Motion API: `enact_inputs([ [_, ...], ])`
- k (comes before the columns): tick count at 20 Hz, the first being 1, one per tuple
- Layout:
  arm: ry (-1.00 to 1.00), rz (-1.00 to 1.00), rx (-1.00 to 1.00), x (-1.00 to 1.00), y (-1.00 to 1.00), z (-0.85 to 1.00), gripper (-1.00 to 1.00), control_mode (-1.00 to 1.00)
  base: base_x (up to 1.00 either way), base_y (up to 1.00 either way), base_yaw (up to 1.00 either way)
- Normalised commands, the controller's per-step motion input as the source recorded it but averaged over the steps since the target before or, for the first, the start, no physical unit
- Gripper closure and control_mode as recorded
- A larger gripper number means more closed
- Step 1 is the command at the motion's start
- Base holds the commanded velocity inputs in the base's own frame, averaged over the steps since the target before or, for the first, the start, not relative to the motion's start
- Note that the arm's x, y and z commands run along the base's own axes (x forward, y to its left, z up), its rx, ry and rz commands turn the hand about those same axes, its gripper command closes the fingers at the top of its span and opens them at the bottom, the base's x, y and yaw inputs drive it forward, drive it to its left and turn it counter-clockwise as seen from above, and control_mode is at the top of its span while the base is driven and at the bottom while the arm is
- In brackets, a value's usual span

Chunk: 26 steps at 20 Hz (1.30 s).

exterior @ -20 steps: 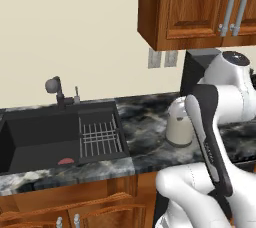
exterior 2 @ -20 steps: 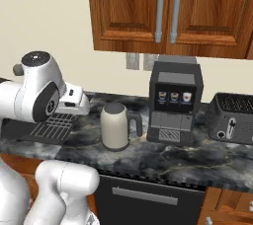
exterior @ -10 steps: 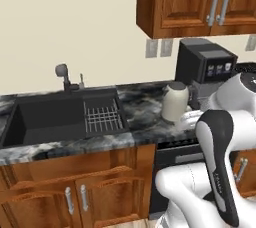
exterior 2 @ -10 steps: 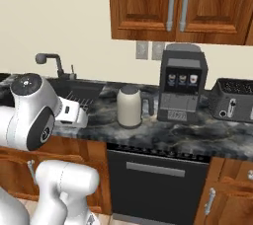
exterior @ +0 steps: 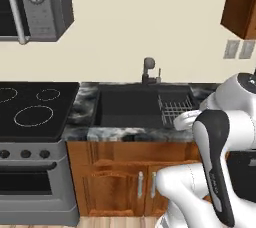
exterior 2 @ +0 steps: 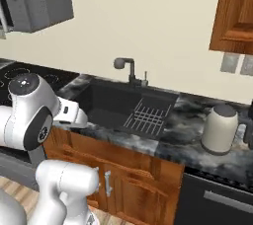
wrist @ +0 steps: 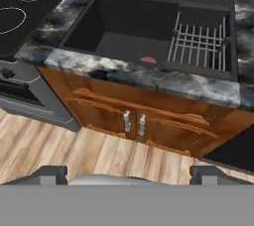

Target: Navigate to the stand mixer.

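Zero sight of the stand mixer from where the base sits, so I can't say where it is; navigation reads as unfinished, likely early-to-mid.

Nearest: pincer hangs over wood floor in front of the cabinets, two dark tips low in the hand view, well apart, nothing between them, so released and empty.

Next out: sink-base cabinet doors with paired handles, under the worktop's front edge. Oven front just to their left, dishwasher panel to their right under the kettle end.

On the worktop: black sink mid-run, wire rack sitting in its right part, small reddish item on the basin floor near the front wall; can't tell what it is. Cooktop at the left end. Cream kettle near the right end, well apart from the sink.

Back edge: faucet behind the sink. On the wall: microwave above the cooktop, outlet plates at right, upper cabinet above them.

Left to do, my read: keep turning left, away from this run, until the mixer comes into frame, then square up to it. No hint from these frames as to how far.
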Motion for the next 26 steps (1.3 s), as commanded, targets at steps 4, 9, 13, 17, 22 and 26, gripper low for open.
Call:
enact_inputs([
  [4, 0.00, 0.00, 0.00, 0.00, 0.00, 0.00, -1.00, 1.00, 0.00, 0.19, 0.88],
  [9, 0.00, 0.00, 0.00, 0.00, 0.00, 0.00, -1.00, 1.00, 0.00, 0.01, 0.95],
  [13, 0.00, 0.00, 0.00, 0.00, 0.00, 0.00, -1.00, 1.00, 0.00, 0.00, 0.97],
  [17, 0.00, 0.00, 0.00, 0.00, 0.00, 0.00, -1.00, 1.00, 0.00, 0.00, 1.00],
  [22, 0.00, 0.00, 0.00, 0.00, 0.00, 0.00, -1.00, 1.00, 0.00, -0.01, 1.00],
  [26, 0.00, 0.00, 0.00, 0.00, 0.00, 0.00, -1.00, 1.00, 0.00, -0.02, 1.00],
])
